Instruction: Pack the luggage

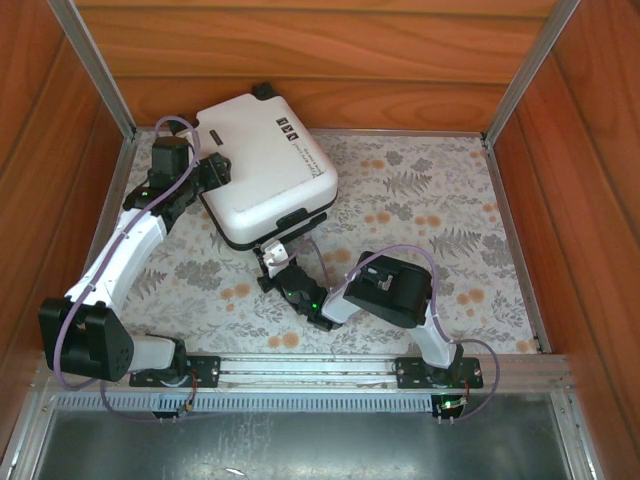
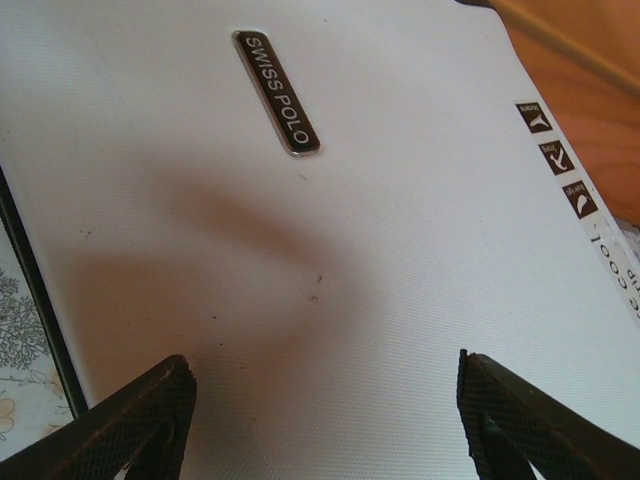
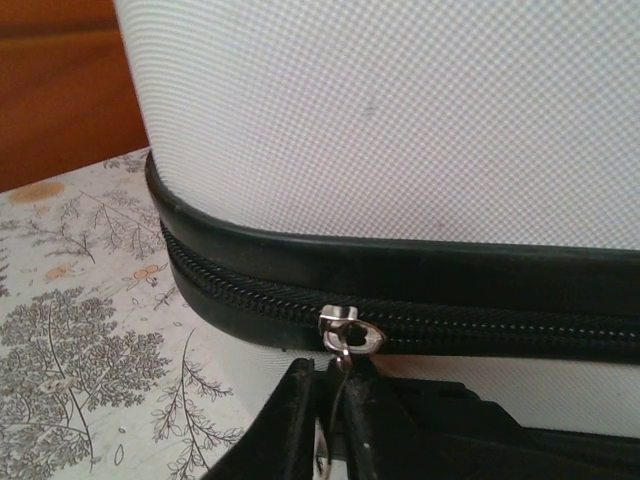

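The luggage [image 1: 265, 165] is a white hard-shell case lying flat and closed at the back left of the table, with black labels on its top. My left gripper [image 1: 215, 170] is at its left side. In the left wrist view the jaws of this gripper [image 2: 325, 400] stand wide apart over the bare white shell [image 2: 350, 250], below a "SWISS POLO" badge [image 2: 276, 93]. My right gripper [image 1: 272, 258] is at the case's near edge. The right wrist view shows it [image 3: 335, 400] shut on the thin metal zipper pull [image 3: 342, 385] that hangs from the silver slider [image 3: 350, 333] on the black zipper.
A floral cloth [image 1: 440, 220] covers the table, with open room to the right of the case. Wooden walls [image 1: 300, 50] close in the back and both sides. A metal rail [image 1: 300, 372] runs along the near edge.
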